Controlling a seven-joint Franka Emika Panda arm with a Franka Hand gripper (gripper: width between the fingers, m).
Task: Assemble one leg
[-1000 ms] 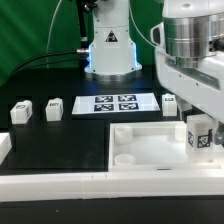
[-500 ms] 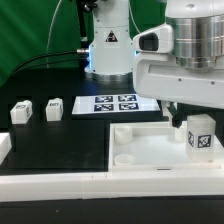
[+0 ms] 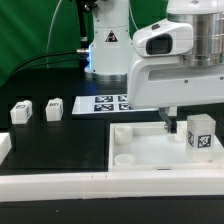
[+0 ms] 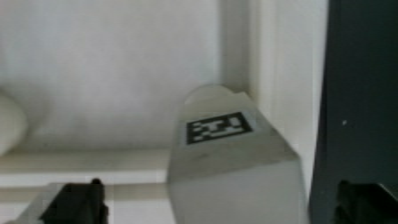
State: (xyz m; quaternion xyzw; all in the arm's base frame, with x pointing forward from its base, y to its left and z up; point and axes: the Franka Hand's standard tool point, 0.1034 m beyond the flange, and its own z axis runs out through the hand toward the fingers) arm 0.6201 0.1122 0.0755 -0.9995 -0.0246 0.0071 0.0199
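Exterior view: black table (image 3: 60, 140), w/ white tray (image 3: 150, 160) at near right, round sockets at its corners. Arm over the tray's right part; gripper (image 3: 168, 125) hangs with a finger on either side of the leg (image 3: 202, 134), which stands upright inside the tray near its right wall, tag facing camera. Marker board (image 3: 104, 103) lies flat behind the tray. Two spare blocks (image 3: 37, 110) in a row at far left, well apart.

Wrist view: leg (image 4: 231, 160) seen low between two dark fingertips (image 4: 75, 201), neither touching it; jaws spread, holding nothing.

Step, by judgement: grasp the leg. Centre jaws over it first, descend straight, close on its flat sides, keep it upright.

Room: tray wall tight on leg's right; open tray floor to its left, so approach from there.
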